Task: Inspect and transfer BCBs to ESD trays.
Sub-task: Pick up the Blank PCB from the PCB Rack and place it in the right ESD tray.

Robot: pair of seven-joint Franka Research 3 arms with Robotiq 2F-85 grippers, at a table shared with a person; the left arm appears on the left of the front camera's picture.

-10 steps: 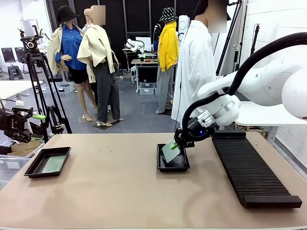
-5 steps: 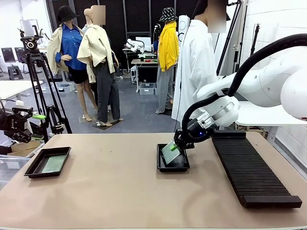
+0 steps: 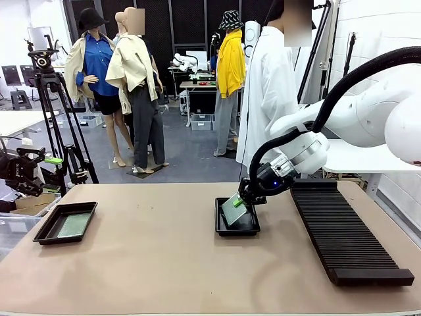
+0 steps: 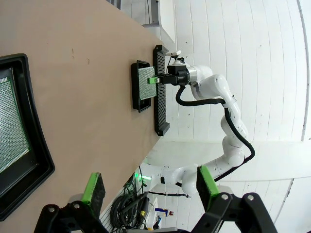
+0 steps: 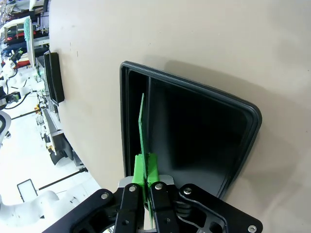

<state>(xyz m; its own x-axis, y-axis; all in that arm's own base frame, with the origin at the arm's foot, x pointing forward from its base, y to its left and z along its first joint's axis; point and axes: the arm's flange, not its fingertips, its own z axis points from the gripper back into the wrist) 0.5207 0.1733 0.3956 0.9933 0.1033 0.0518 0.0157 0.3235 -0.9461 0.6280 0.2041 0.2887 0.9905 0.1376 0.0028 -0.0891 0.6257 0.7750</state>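
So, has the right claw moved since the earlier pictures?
No. The right claw still holds the green board tilted over the middle tray, at the same spot against the tray's far rim.

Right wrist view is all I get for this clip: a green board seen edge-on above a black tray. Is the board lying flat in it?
Observer: No. From the front, the held BCB leans at a tilt, lower edge inside the centre ESD tray, upper edge pinched by the right gripper.
Operator: Is the far tray filled?
Observer: Yes. The left ESD tray has a second BCB lying flat in it.
Operator: And the other arm?
Observer: The left gripper is open, with nothing between its fingers.
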